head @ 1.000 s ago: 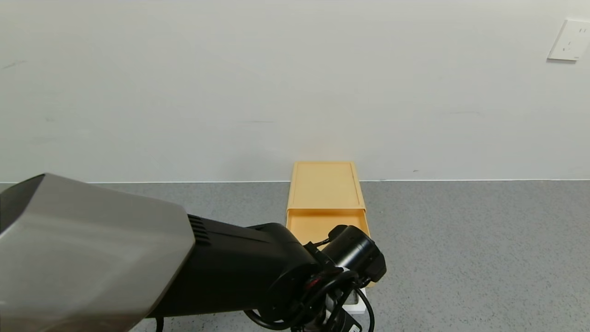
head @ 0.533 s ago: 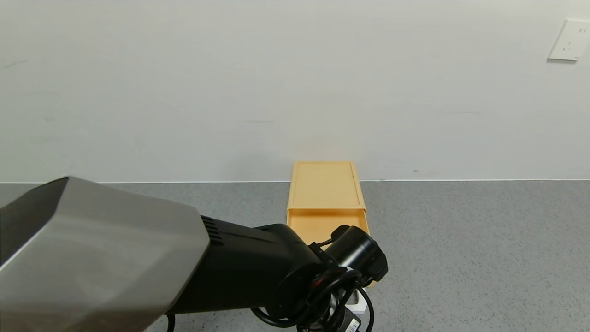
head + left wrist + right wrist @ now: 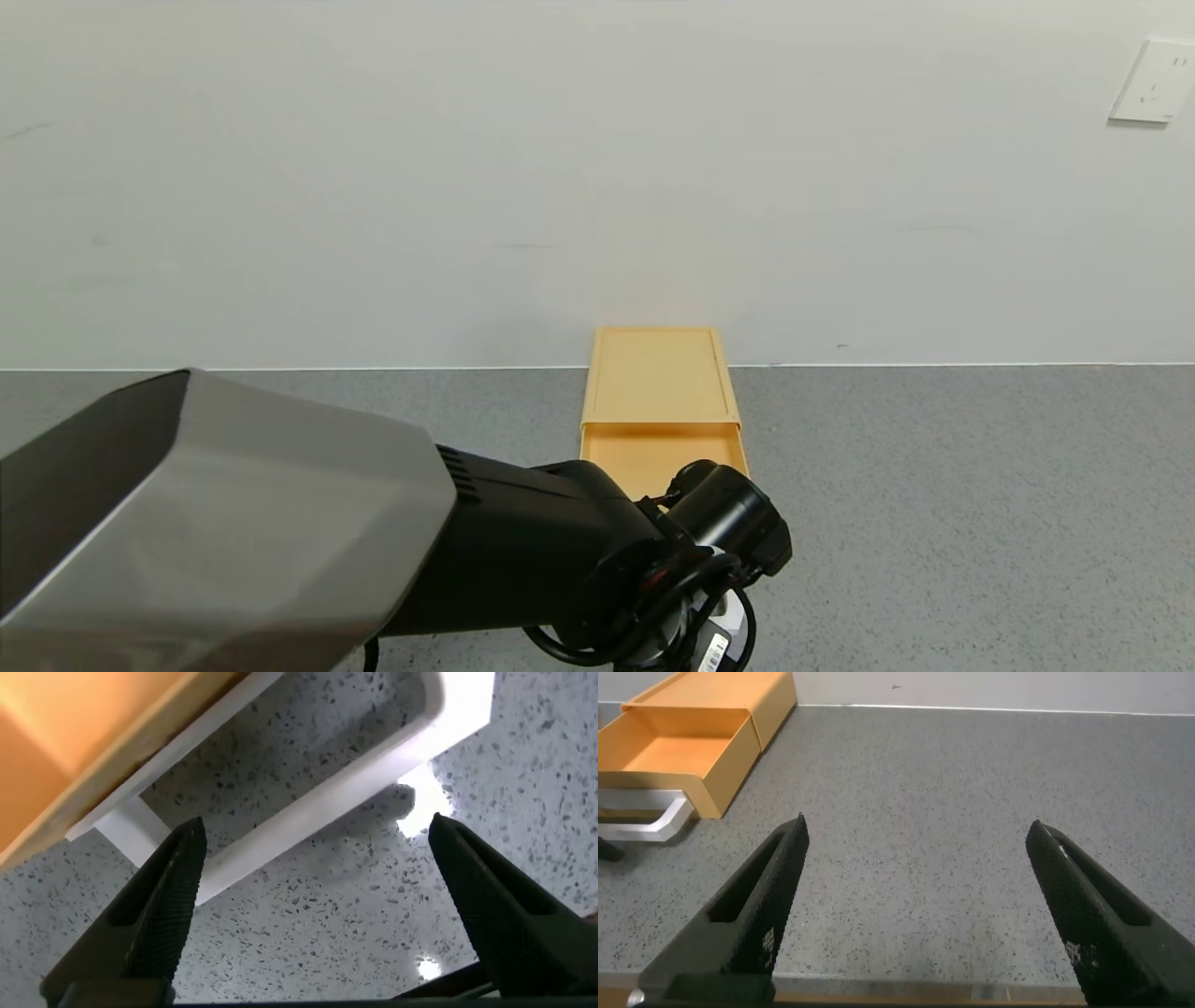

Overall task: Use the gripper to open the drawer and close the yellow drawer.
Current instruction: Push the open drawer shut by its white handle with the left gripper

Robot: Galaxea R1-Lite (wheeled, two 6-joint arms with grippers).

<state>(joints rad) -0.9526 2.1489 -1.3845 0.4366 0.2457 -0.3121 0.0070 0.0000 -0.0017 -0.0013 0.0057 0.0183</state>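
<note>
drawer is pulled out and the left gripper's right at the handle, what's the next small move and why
Probably nudge the left gripper forward against the white handle to start sliding the drawer back in. The tray sits open, the fingers are open and hold nothing, and the handle lies just ahead of them.

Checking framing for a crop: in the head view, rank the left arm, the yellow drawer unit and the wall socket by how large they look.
1. Left arm, largest, though it is nearest the camera, so its look is inflated.
2. Yellow drawer, case and open tray together.
3. Wall socket, smallest, and farthest away.
</note>
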